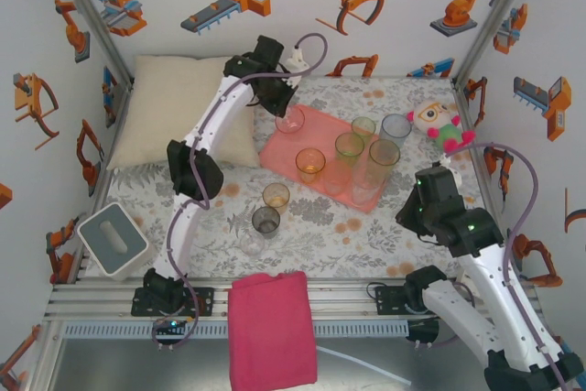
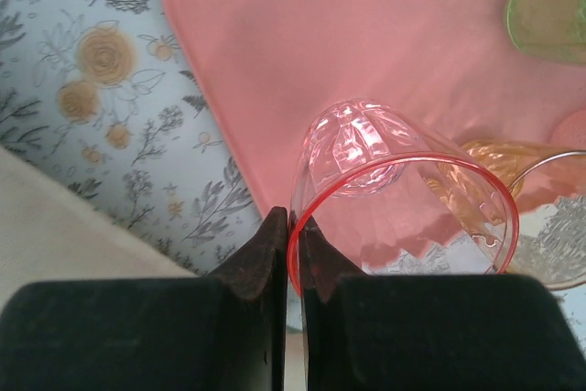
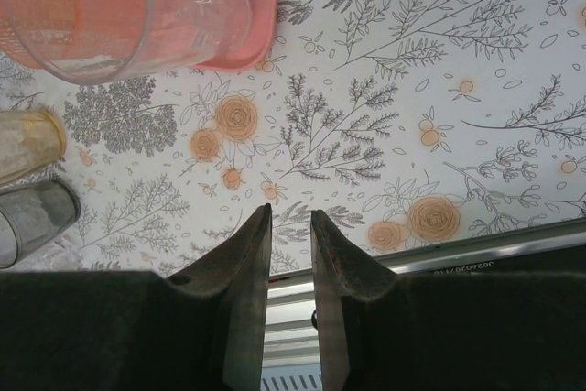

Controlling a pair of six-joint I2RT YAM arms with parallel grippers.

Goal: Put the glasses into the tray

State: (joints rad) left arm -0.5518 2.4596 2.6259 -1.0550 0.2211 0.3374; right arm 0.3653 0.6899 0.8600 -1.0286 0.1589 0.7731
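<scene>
My left gripper (image 2: 291,222) is shut on the rim of a pink glass (image 2: 366,162), one finger inside and one outside. That pink glass (image 1: 290,120) is over the far left corner of the salmon tray (image 1: 320,130); I cannot tell whether its base rests on it. Several glasses stand on the tray, among them an orange one (image 1: 310,165), a green one (image 1: 349,146) and a bluish one (image 1: 396,127). On the table in front stand an amber glass (image 1: 276,196), a smoky grey one (image 1: 265,221) and a clear one (image 1: 249,243). My right gripper (image 3: 291,217) is open and holds nothing, above the tablecloth near the front rail.
A cream pillow (image 1: 183,116) lies at the back left, beside the left arm. A magenta folded cloth (image 1: 271,327) hangs over the front edge. A grey-and-white box (image 1: 112,240) sits at the front left, and a plush toy (image 1: 439,124) right of the tray.
</scene>
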